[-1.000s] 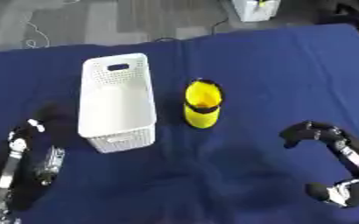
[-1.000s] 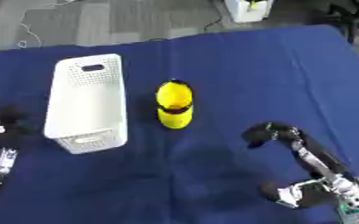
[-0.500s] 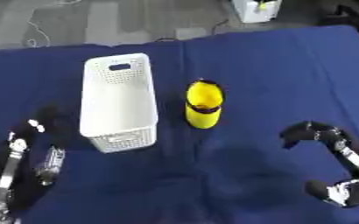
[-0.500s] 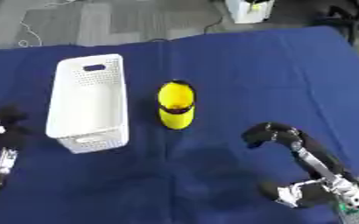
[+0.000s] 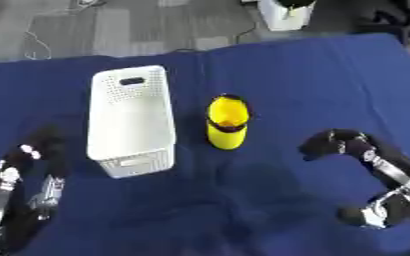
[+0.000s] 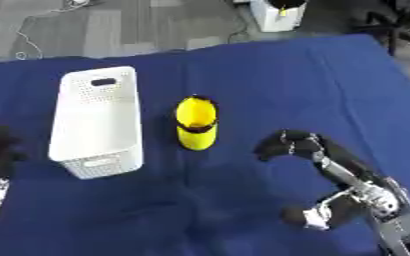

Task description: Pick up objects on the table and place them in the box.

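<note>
The yellow cylindrical cup with a black band (image 5: pixel 227 123) lies on the blue-clothed table (image 5: pixel 313 75), just right of the white perforated plastic box (image 5: pixel 131 120), not yet grasped. The right robot hand (image 6: pixel 292 145), fingers curled and empty, must reach left across open cloth. The left robot hand (image 5: pixel 32 152) is held above the table; its fingers are unclear.

A blue cloth (image 5: pixel 313 80) covers the table, with grey floor (image 5: pixel 112 25) and a white bin (image 5: pixel 284 14) beyond.
</note>
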Controlling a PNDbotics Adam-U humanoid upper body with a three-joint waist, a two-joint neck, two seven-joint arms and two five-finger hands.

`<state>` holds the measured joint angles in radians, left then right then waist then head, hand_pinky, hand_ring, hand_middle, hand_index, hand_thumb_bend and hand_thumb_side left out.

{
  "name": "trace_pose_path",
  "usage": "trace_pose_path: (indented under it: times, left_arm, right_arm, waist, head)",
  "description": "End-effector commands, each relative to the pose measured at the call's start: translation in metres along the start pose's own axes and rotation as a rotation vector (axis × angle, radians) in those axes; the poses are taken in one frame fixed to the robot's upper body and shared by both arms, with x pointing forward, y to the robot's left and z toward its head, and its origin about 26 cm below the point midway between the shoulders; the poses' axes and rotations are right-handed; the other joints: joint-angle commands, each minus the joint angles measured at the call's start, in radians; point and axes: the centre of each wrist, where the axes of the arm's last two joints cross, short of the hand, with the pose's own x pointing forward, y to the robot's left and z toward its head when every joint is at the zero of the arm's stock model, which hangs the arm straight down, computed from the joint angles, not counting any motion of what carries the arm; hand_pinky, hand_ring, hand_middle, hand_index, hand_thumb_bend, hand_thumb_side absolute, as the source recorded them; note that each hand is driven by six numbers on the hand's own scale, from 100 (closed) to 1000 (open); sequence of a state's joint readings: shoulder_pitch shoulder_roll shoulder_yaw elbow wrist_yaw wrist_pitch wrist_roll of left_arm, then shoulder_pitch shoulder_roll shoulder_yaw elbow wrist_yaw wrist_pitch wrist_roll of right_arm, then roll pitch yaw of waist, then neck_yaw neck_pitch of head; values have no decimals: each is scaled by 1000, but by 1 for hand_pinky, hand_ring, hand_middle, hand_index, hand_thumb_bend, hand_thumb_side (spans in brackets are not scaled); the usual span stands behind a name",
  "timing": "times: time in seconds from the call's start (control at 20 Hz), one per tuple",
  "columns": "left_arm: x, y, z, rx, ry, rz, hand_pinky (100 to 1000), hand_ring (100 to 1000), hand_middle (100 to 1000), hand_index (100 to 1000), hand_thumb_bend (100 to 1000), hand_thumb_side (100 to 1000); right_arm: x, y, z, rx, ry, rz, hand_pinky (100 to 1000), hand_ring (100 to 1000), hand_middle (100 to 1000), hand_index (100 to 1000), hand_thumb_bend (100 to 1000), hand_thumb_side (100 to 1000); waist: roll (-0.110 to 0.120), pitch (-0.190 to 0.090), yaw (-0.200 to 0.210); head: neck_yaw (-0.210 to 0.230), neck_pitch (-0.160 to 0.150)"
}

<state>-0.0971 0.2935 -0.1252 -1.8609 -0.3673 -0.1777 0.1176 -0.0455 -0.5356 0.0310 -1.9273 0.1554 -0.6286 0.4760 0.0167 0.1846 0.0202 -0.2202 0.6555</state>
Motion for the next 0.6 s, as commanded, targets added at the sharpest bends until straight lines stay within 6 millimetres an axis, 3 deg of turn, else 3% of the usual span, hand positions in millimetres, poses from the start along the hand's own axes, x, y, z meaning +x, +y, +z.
trace_pose_path:
  times: [0.05,0.6]
  left_arm:
    - [3,7,-1,-1,-18,-22,896,665,739,935,100,840]
    - [5,5,-1,-2,-24,-9,895,666,739,933,100,835]
  right_arm:
    - [2,-15,-10,165,-162,100,661,658,741,781,599,739]
    - [-18,-35,-43,212,-243,137,669,669,748,782,592,732]
  waist:
    - [-1,-17,3]
    - [12,-24,21]
  head:
    - [-31,-15]
    - [-69,-17]
